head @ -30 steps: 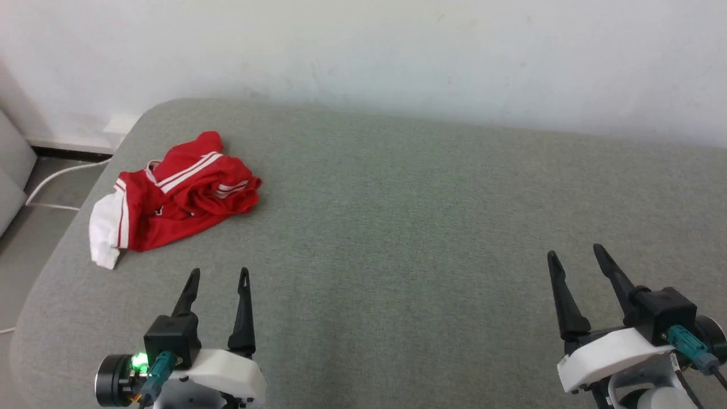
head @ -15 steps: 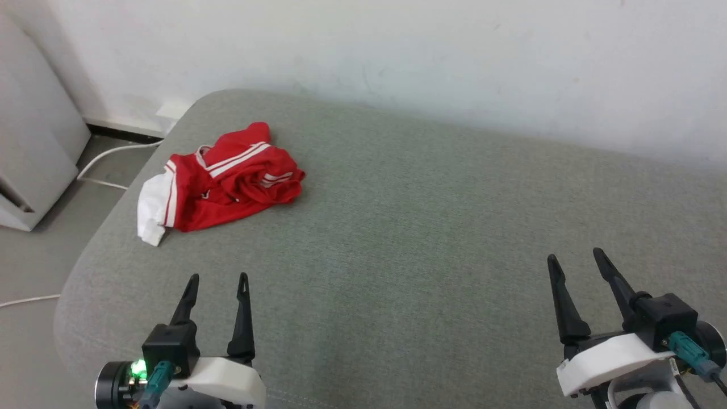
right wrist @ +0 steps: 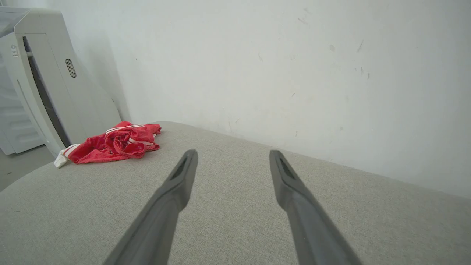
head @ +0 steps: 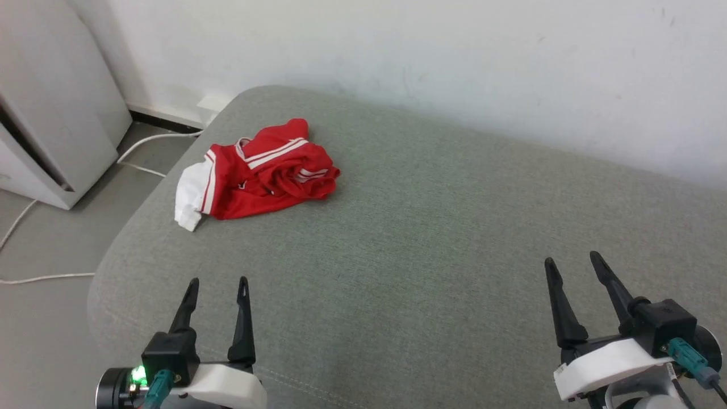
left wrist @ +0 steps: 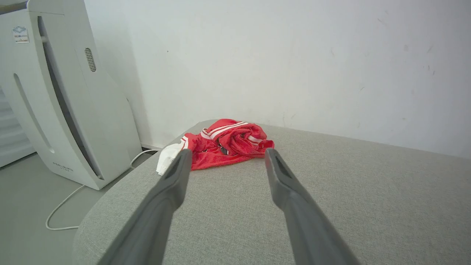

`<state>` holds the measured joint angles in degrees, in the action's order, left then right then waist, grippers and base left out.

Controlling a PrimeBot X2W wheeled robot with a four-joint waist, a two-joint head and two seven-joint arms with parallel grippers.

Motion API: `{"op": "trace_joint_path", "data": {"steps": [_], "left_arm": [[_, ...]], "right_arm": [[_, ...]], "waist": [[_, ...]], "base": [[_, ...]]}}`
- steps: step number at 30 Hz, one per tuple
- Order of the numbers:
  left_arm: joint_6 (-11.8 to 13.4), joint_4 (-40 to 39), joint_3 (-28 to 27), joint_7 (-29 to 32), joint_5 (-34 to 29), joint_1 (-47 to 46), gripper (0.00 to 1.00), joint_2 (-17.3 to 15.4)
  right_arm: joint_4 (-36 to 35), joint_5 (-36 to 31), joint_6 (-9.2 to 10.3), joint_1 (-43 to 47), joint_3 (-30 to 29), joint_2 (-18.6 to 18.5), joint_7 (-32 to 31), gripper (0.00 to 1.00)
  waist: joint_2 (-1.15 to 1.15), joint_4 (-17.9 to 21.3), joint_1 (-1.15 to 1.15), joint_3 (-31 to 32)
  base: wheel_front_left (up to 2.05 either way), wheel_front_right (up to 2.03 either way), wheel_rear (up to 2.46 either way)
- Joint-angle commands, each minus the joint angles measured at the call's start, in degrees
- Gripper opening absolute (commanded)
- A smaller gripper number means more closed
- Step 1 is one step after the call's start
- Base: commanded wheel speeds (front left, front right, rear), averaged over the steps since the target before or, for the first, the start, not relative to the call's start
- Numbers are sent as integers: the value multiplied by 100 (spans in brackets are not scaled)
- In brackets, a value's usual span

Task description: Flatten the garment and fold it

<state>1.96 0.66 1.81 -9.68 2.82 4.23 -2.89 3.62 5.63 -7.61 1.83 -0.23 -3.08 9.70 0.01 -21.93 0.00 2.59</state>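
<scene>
Our view has swung toward the white upright appliance point(head: 57, 113). The crumpled red-and-white jersey garment point(head: 258, 173) lies unflattened on the grey upholstered cushion point(head: 426, 227), at the corner nearest that appliance. Farther from the appliance, our left hand point(head: 218, 279) and right hand point(head: 571, 258) are wide open and empty, so we judge reaching comes next.

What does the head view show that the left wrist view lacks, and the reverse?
Head view: the right gripper, open, low at the right. Left wrist view: the label and vent slots on the white appliance. Both: the crumpled red garment on the grey cushion, the white cable, the open left gripper.
</scene>
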Motion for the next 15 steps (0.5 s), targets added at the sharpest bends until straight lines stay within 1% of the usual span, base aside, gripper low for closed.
{"op": "trace_joint_path", "data": {"steps": [1, 15], "left_arm": [[62, -12, 15, -61, 45, 74, 100, 1], [63, 10, 2, -228, 83, 115, 100, 1]], "right_arm": [[19, 44, 8, 75, 0, 13, 60, 100], [99, 165, 10, 119, 15, 16, 227, 100]], "waist": [[-1, -85, 0, 9], [-1, -471, 0, 49]], "base": [[0, 0, 0], [0, 0, 0]]}}
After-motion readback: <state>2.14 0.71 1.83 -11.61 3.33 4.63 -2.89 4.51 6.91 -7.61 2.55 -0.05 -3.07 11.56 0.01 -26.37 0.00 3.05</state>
